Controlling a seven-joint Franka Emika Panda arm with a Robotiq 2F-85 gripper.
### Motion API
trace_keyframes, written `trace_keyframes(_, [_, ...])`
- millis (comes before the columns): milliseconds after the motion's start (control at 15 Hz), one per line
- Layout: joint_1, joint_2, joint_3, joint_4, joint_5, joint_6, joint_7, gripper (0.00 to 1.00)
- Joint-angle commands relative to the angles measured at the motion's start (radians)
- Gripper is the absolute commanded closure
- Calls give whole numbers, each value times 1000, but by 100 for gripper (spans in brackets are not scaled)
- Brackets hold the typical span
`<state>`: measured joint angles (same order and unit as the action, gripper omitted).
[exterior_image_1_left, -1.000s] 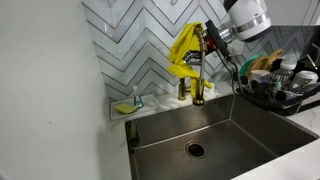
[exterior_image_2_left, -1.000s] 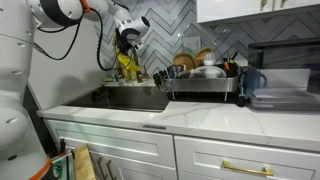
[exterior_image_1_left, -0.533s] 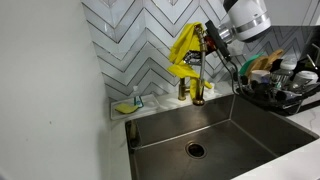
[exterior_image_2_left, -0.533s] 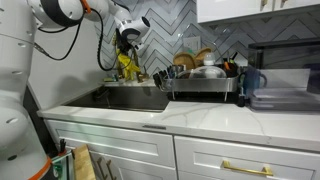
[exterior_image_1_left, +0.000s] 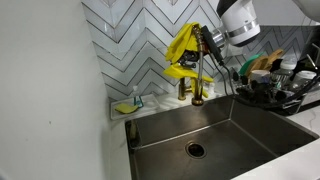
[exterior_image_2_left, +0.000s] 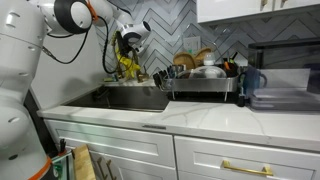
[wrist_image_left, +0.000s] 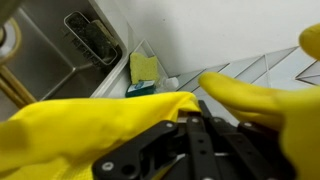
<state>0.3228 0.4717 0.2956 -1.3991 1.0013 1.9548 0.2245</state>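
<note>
My gripper (exterior_image_1_left: 203, 40) is up in the air above the back edge of the sink (exterior_image_1_left: 250, 125), and my fingers (wrist_image_left: 205, 142) are pinched nearly together on a yellow rubber glove (exterior_image_1_left: 183, 50). In the wrist view the dark finger links run straight into a fold of the glove (wrist_image_left: 80, 130), with yellow rubber bulging on both sides of them. The glove hangs limp from that pinch, its cuff and fingers drooping beside the brass-coloured faucet (exterior_image_1_left: 198, 85) that rises from the back rim of the sink; I cannot tell whether rubber touches metal there. Behind it is the chevron-tiled backsplash (exterior_image_1_left: 130, 40). In an exterior view the glove (exterior_image_2_left: 127, 65) shows as a yellow bunch under my gripper (exterior_image_2_left: 128, 38), over the far edge of the sink (exterior_image_2_left: 135, 100). Below, the steel basin has its round drain (exterior_image_1_left: 195, 150) near the middle of the floor. A yellow sponge (exterior_image_1_left: 124, 107) lies on the ledge at the back corner of the sink, well apart from the glove; the wrist view shows it (wrist_image_left: 144, 67) too. A loaded dish rack (exterior_image_2_left: 200, 80) stands on the countertop (exterior_image_2_left: 200, 115) just beside the sink.
</note>
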Motion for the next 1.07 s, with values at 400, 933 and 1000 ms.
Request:
trace_keyframes(400, [29, 61, -3, 93, -12, -64, 9, 99])
trace_keyframes(933, [39, 82, -2, 126, -26, -109, 18, 72])
trace_keyframes(1000, [39, 82, -2, 126, -27, -112, 19, 70])
